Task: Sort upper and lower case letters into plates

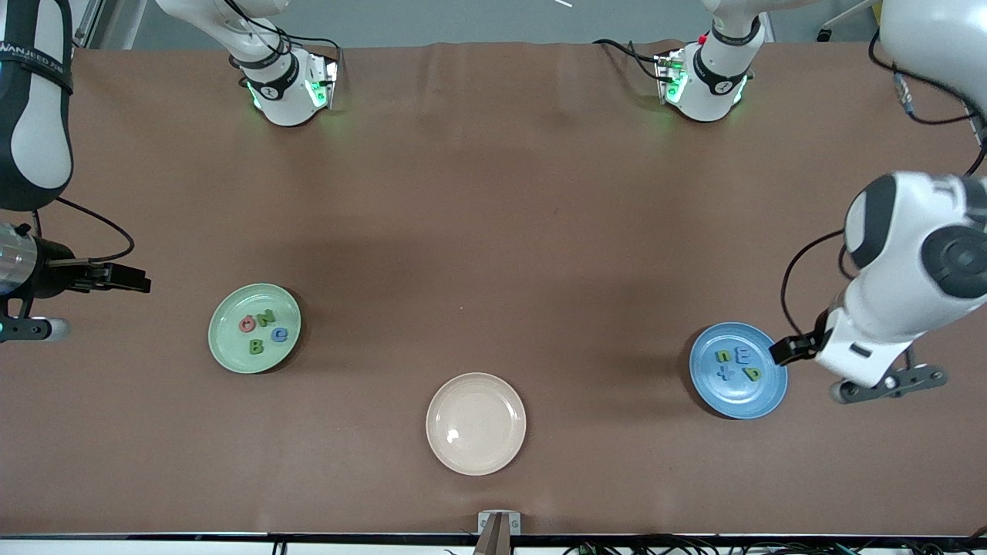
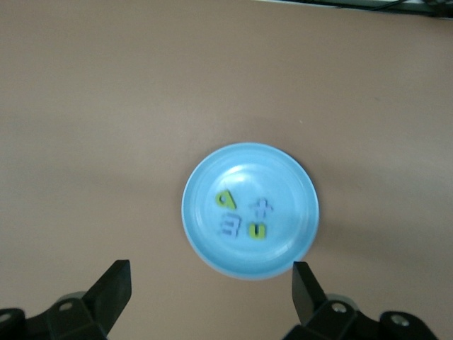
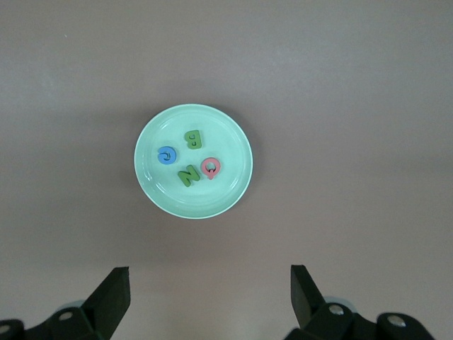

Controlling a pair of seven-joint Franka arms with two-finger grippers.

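The green plate [image 1: 254, 328] sits on the brown worktop [image 1: 493, 231] toward the right arm's end. In it lie four letters: a red Q [image 1: 247, 324], a green N [image 1: 267, 317], a blue G [image 1: 281, 334] and a green B [image 1: 256, 347], close together but apart from one another.

The blue plate [image 1: 738, 371] sits toward the left arm's end. It holds a green n [image 1: 723, 356], a blue E [image 1: 744, 355], a blue x [image 1: 724, 373] and a green p-like letter [image 1: 752, 375].

A cream plate [image 1: 476, 423] lies between the two, nearer the front camera, with nothing in it.

The left gripper [image 2: 212, 280] hangs in the air just beside the blue plate at the edge toward its own arm's end, its fingers [image 2: 113, 283] spread wide apart and holding nothing. In the front view its dark tip overlaps the plate's rim.

The right gripper [image 3: 209, 283] is up over bare worktop at the right arm's end, well apart from the green plate. Its fingers [image 3: 113, 287] are likewise wide apart and hold nothing.
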